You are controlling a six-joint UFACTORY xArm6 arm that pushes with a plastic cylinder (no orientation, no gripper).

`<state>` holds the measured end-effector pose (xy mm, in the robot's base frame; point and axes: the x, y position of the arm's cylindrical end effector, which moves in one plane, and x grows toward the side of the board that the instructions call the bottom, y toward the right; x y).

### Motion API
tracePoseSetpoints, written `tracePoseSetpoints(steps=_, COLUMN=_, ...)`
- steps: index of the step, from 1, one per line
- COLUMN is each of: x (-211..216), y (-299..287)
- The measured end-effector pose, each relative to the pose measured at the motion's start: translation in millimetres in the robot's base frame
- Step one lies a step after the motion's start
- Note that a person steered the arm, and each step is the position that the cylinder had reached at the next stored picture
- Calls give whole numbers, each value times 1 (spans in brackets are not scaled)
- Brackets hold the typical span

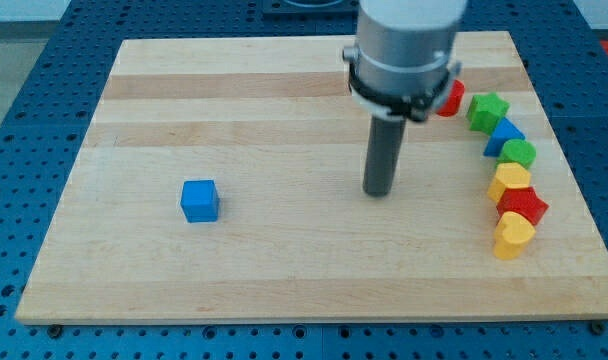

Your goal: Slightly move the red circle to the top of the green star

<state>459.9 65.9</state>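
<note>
One red circle (450,98) lies up and right of my tip (379,192), half hidden by the arm, just left of the green star (488,109); my tip holds nothing, touching no block; approach pending; next, get below-left and nudge it upward-right.

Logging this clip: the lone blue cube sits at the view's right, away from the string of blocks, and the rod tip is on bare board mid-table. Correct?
Not quite. The camera view shows the blue cube at the view's left, not the right. The rest holds: it is away from the string of blocks, and my tip is on bare board mid-table.
</note>
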Motion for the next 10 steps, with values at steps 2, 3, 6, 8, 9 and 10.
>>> tracePoseSetpoints(steps=2, x=-63, y=3)
tracePoseSetpoints(steps=3, x=-91, y=7)
tracePoseSetpoints(steps=6, x=-122, y=81)
tracePoseSetpoints(steps=8, x=-131, y=111)
tracePoseSetpoints(steps=9, x=-135, y=114)
tracePoseSetpoints(steps=10, x=-135, y=76)
